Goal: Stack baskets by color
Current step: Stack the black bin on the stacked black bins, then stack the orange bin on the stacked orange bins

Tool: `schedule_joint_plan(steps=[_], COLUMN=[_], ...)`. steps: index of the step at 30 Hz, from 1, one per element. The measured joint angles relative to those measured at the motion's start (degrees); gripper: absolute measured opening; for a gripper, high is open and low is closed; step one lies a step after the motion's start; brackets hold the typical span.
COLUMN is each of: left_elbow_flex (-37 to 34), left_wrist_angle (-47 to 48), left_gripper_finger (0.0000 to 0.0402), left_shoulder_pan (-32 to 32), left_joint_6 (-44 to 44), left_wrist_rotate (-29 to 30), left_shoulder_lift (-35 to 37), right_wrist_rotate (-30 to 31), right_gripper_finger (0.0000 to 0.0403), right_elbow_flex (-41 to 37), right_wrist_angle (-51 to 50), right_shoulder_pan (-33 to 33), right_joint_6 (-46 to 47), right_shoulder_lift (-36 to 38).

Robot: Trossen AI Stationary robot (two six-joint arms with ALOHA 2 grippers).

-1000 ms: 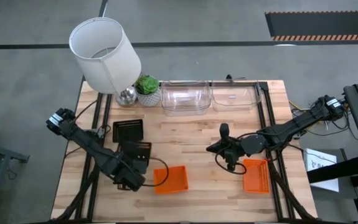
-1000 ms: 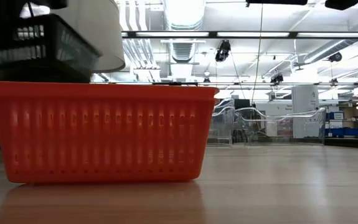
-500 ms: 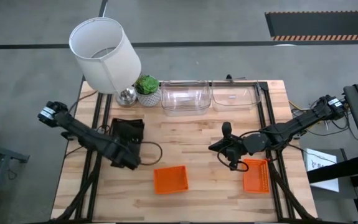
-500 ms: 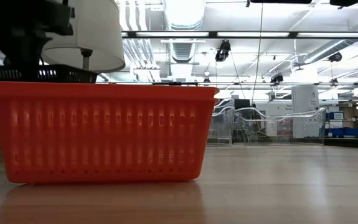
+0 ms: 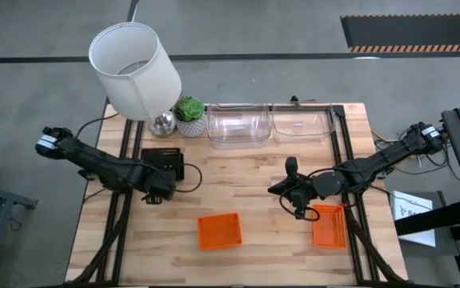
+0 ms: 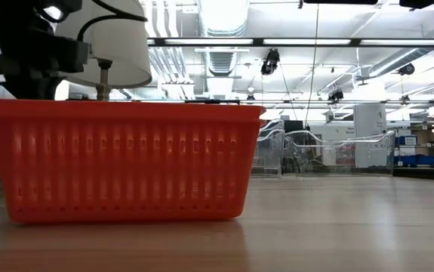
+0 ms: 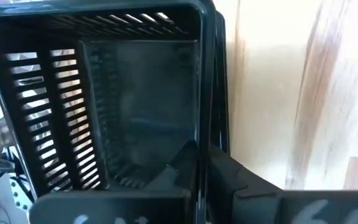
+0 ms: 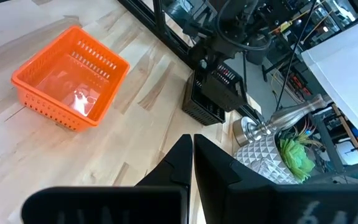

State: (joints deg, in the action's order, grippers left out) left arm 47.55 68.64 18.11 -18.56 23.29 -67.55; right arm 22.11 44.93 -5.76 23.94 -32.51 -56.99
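One black basket [image 5: 164, 162] near the desk's left edge sits pinched by its rim in the left hand [image 5: 154, 192] (over another, I judge); right hand [image 5: 292, 178], pressed together, waits mid-desk.

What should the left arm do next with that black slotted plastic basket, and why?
Probably open and back away. The left gripper is shut on the rim of the black perforated plastic basket, which now looks nested on the black stack by the table's left side, so letting go seems the natural next step.
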Motion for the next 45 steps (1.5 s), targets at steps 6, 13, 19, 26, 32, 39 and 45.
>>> schedule_joint_plan(steps=[6, 13, 19, 26, 32, 39, 45], left_elbow_flex=[-0.9, -1.01, -1.11, -1.09, -1.09, 1.37, 1.2], left_wrist_angle=[-1.13, -1.23, -1.53, -2.26, -2.36, -5.21, -25.66], left_gripper_finger=[0.0, 0.0, 0.0, 0.0025, 0.0069, 0.0093, 0.0093], left_shoulder_pan=[-1.02, -1.02, -1.02, -1.02, -1.02, -1.02, -1.02], left_joint_6=[1.19, 1.01, 1.01, 1.0, 0.91, 0.95, 0.97], left_wrist_rotate=[-0.49, -2.38, -2.38, -1.83, -1.46, -1.28, 0.65], left_shoulder_lift=[-0.83, -1.31, -1.31, -1.35, -1.35, -1.3, -1.08], right_wrist_rotate=[0.0, 0.0, -0.01, -0.04, -0.04, -0.07, -0.09], right_gripper_finger=[0.0009, 0.0009, 0.0009, 0.0009, 0.0009, 0.0009, 0.0009], right_elbow_flex=[-0.01, -0.02, -0.02, -0.02, -0.02, -0.02, -0.04], right_wrist_angle=[0.0, -0.02, -1.04, -1.12, -1.18, -1.23, -1.25], right_shoulder_pan=[-0.94, -2.74, -3.57, -3.65, -3.63, -3.63, -3.63], right_joint_6=[0.2, 1.37, 2.5, 2.93, 3.23, 3.58, 4.21], right_shoulder_lift=[0.0, 0.0, 0.0, -0.02, -0.02, -0.07, -0.07])
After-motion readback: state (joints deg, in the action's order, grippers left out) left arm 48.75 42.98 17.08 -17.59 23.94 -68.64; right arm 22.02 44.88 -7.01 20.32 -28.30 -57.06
